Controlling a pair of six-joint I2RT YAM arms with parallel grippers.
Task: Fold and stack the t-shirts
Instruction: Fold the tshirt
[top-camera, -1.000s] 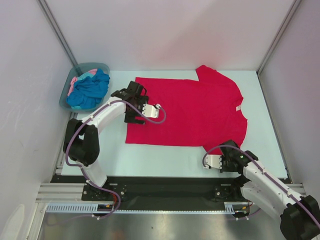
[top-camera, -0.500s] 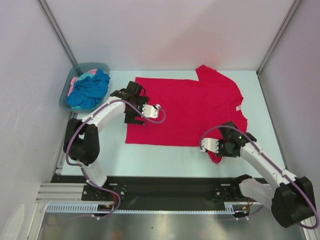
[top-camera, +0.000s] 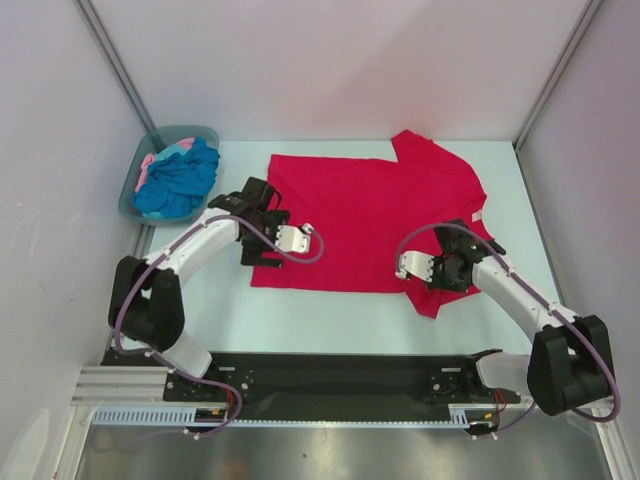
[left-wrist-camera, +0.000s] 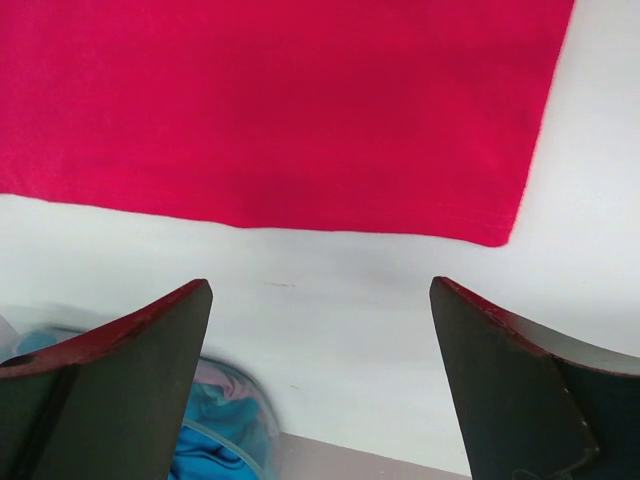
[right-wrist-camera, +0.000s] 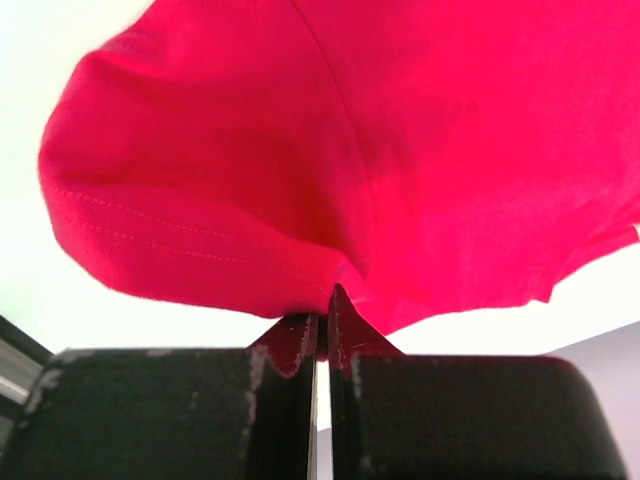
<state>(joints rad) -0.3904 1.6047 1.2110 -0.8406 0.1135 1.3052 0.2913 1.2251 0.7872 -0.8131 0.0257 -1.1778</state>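
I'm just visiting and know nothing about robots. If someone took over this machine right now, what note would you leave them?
Left gripper: open, holding nothing, above the table by the left edge of the large crimson-red cloth t-shirt.
Right gripper: shut on that shirt's near right sleeve, raised off the table.
Turquoise-blue t-shirt and pale pink t-shirt: crumpled in the grey-teal plastic tub.
Done: red shirt spread out.
Left: fold all three, stack them.
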